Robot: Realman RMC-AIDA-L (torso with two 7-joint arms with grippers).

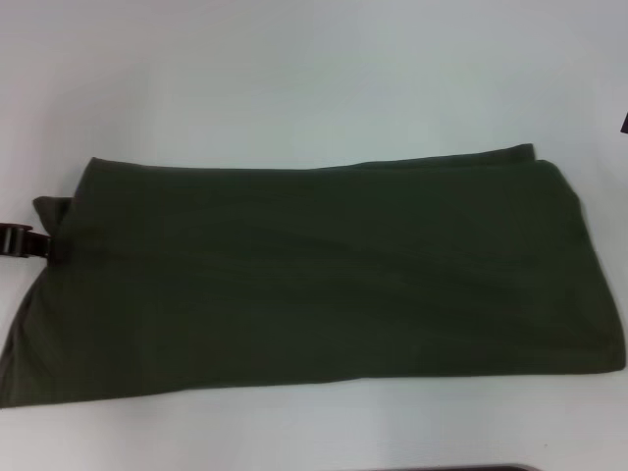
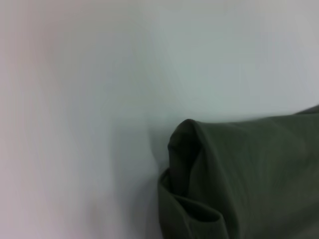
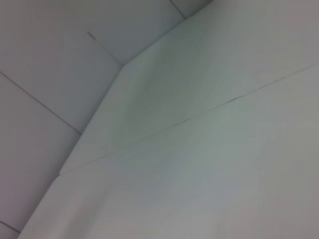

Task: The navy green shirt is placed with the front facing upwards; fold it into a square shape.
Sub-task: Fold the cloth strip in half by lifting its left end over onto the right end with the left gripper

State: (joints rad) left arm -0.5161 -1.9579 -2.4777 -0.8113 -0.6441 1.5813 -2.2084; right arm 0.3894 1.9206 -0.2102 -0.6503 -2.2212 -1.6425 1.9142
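Observation:
The navy green shirt (image 1: 314, 275) lies folded into a long band across the white table, plain green side up, with no lettering showing. A thin second layer peeks out along its far right edge (image 1: 491, 155). My left gripper (image 1: 24, 241) is a dark shape at the view's left edge, touching the shirt's left end where a small corner flap (image 1: 51, 211) stands up. In the left wrist view that corner (image 2: 189, 164) is bunched and curled over the table. The right gripper shows in no view; its wrist camera sees bare table and the tiled floor beyond it.
The white table (image 1: 314, 78) runs around the shirt on all sides. In the right wrist view the table's corner (image 3: 124, 64) and the tiled floor (image 3: 45, 74) beyond it show. A dark sliver (image 1: 624, 123) sits at the head view's right edge.

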